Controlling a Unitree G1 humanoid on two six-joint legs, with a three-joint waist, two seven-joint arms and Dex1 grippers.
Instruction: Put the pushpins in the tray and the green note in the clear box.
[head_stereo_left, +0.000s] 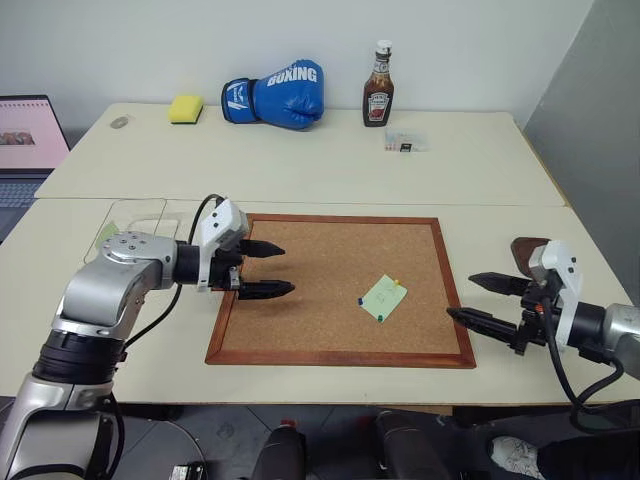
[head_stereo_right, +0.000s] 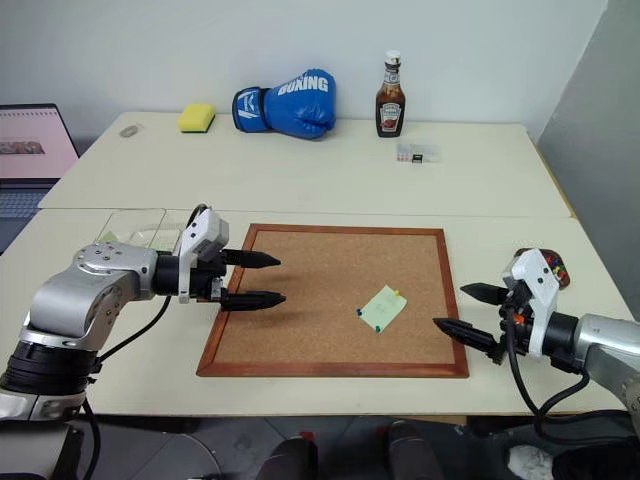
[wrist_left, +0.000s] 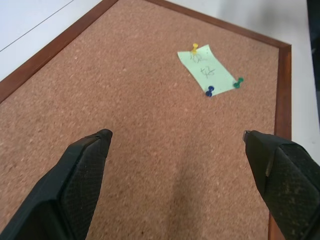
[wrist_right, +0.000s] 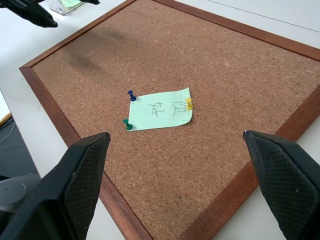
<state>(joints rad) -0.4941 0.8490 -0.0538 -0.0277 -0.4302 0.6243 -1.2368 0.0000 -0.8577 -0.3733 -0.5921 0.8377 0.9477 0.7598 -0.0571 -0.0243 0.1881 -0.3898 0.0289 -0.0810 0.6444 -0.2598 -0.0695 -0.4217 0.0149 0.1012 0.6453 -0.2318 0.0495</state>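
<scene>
Head views: the tray (head_stereo_right: 548, 264) sits half hidden behind the right hand (head_stereo_right: 466, 311) near the worktop's (head_stereo_left: 330, 175) right edge; the clear box (head_stereo_left: 135, 218) lies partly behind the left arm. The left hand (head_stereo_left: 273, 268), fingers spread, hovers over the corkboard's (head_stereo_left: 320, 290) left edge.

Left wrist view: the green note (wrist_left: 206, 69) is pinned to open cork by yellow, blue and green pushpins (wrist_left: 210, 91).

Right wrist view: spread fingers (wrist_right: 75, 180) frame the note; its two handwritten characters are visible.
</scene>
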